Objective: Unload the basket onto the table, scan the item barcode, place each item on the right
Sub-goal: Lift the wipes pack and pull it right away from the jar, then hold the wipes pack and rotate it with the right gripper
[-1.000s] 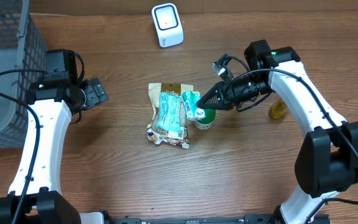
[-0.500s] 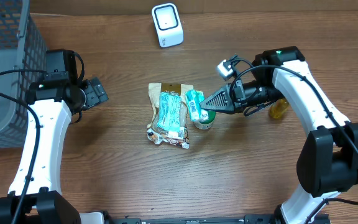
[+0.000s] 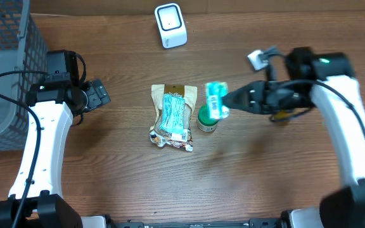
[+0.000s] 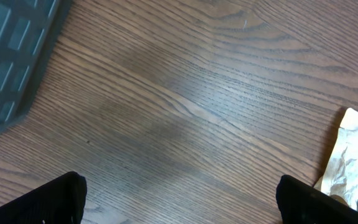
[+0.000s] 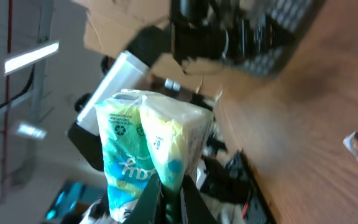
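Note:
A teal and white packet [image 3: 217, 100] hangs above the table, with my right gripper [image 3: 231, 100] shut on its edge. In the right wrist view the packet [image 5: 143, 144] fills the lower left and the shut gripper [image 5: 169, 190] pinches its bottom corner. The white barcode scanner [image 3: 170, 25] stands at the back of the table, apart from the packet. At the left my left gripper [image 3: 99, 95] is open and holds nothing. In the left wrist view its fingers [image 4: 61, 200] stand wide apart over bare wood.
A brown snack bag [image 3: 173, 116] with a teal pack on it lies mid-table, its corner [image 4: 353, 158] also in the left wrist view. A green-lidded jar [image 3: 207, 121] stands next to it. A yellow bottle [image 3: 284, 114] lies under the right arm. A grey basket [image 3: 5, 76] fills the far left.
The right arm has swung to the right and risen, carrying the packet away from the snack bag and past the jar. The left arm has not moved.

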